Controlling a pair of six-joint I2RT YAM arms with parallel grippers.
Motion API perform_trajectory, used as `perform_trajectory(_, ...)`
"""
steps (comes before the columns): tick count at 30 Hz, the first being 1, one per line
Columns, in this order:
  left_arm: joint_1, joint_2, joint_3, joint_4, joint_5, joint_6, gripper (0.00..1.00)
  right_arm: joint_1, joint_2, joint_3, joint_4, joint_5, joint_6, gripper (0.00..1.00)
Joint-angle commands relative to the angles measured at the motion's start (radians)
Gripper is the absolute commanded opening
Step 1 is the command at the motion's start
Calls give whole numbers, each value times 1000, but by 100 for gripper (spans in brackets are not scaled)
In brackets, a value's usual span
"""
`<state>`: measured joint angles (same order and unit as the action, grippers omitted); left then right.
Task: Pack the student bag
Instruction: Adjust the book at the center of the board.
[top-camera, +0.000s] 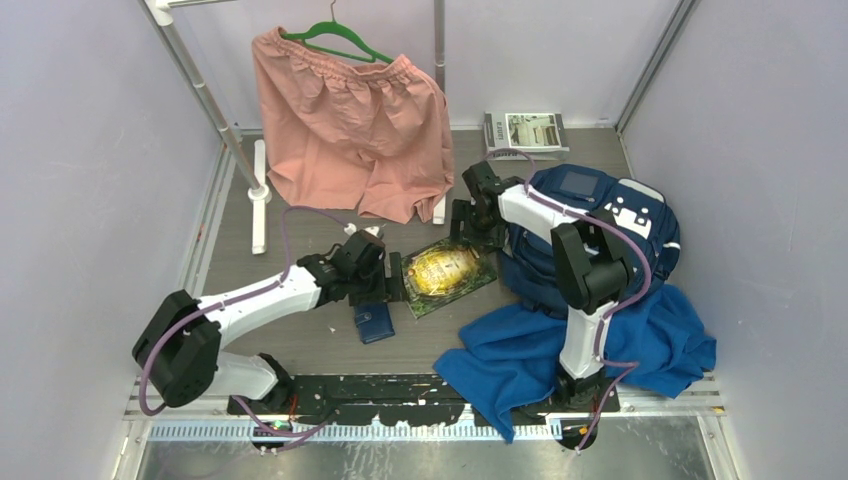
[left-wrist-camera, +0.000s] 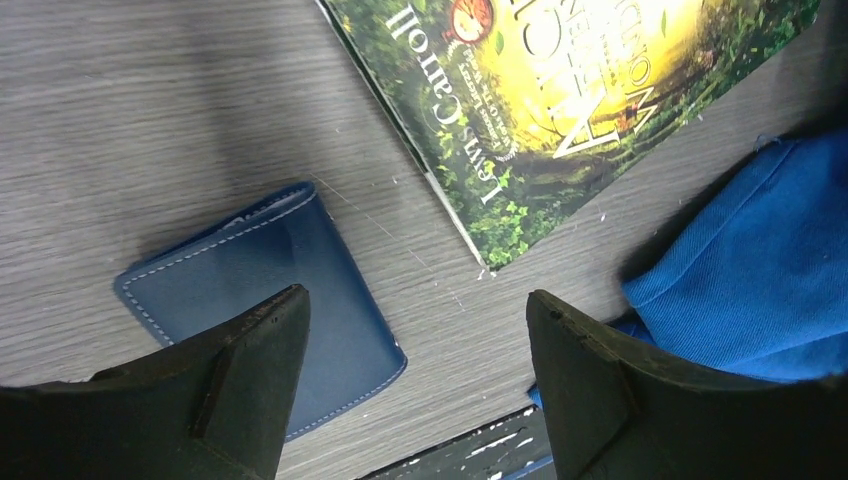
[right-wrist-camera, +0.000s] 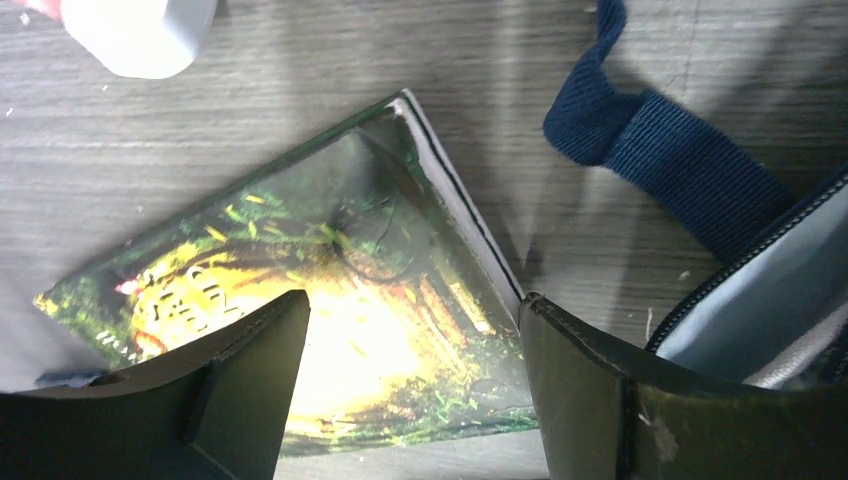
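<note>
Before packing anything: student bag far right, unzipped edge next to right gripper. Blue cloth spread near right, touching bag's near side. Book flat at centre; right gripper over its far-right corner, fingers apart, empty. Risk: pinching cover only, or snagging bag strap just beside. Wallet near-left; left gripper above, spread, empty. Risk: thin and flat, pads skidding off.

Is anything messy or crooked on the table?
Yes. The bright blue soft cloth lies crumpled in a heap around the right arm's base, covering part of the black base plate. The glossy green-and-yellow paperback book lies crooked, slanted against the grey wooden table's edges.
</note>
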<state>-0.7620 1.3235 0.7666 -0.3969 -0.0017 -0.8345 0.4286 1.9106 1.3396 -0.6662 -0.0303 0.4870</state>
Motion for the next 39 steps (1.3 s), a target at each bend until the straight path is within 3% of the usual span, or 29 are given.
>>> perform_trajectory(1, 0, 33, 46, 46, 71, 17, 79, 3, -64, -2, -50, -151, -27, 82)
perform_trajectory(7, 1, 59, 63, 57, 137, 15, 78, 25, -115, -108, -19, -174, -15, 82)
perform_trajectory(13, 0, 108, 28, 224, 304, -59, 77, 26, -136, -190, 20, -114, -9, 81)
perform_trajectory(21, 0, 149, -60, 183, 229, -63, 75, 31, -172, -239, 35, -120, 14, 81)
perform_trajectory(25, 28, 132, -68, 74, 143, -38, 76, 45, -190, -281, 53, -134, 45, 81)
perform_trajectory(31, 116, 78, -89, 47, 129, -39, 78, 135, -225, -343, 114, -230, 153, 80)
perform_trajectory(39, 124, 216, 43, 82, 157, 1, 78, 308, -322, -386, 211, -309, 292, 79)
